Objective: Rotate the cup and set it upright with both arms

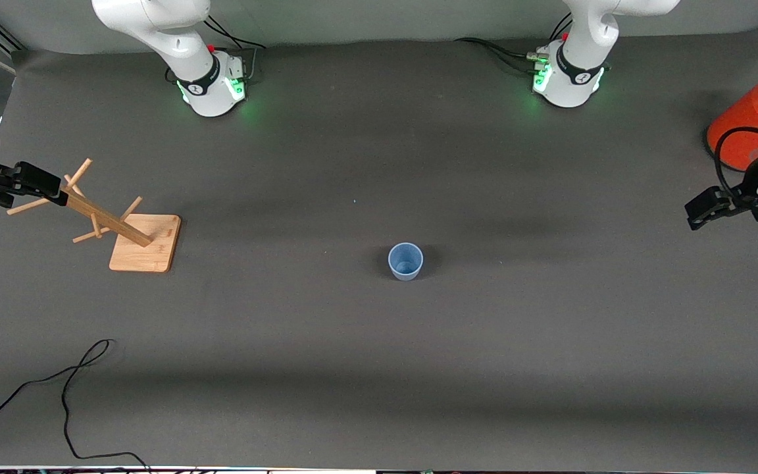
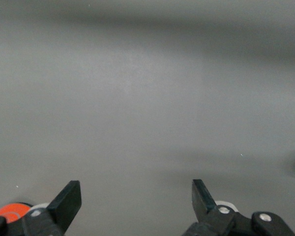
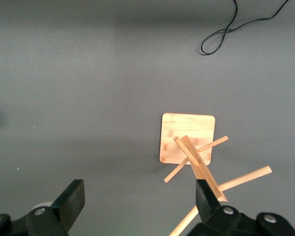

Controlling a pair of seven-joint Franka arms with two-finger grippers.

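From the front view, the cup [image 1: 406,261] stands upright on the dark surface [image 1: 379,368], mouth up, about midway between the two grippers and well apart from both. The right gripper [image 1: 56,191] hangs up in the air at the right arm's end of the surface, over the top of the wooden rack [image 1: 126,232], and its fingers are spread with nothing in them. The left gripper [image 1: 698,216] hangs at the left arm's end, near the orange cylinder [image 1: 744,128] with its grey lid, and it is spread wide too and holds nothing. A black cable [image 1: 66,388] lies on the surface nearer to the front camera than the rack. In the left wrist view, the left gripper [image 2: 136,200] shows two black fingers [image 2: 68,199] far apart, with only bare grey surface [image 2: 147,98] under them. In the right wrist view, the right gripper [image 3: 140,199] is spread wide, and the rack [image 3: 189,147] with its square base and slanted pegs sits right below it, with the cable [image 3: 231,29] well apart from it.
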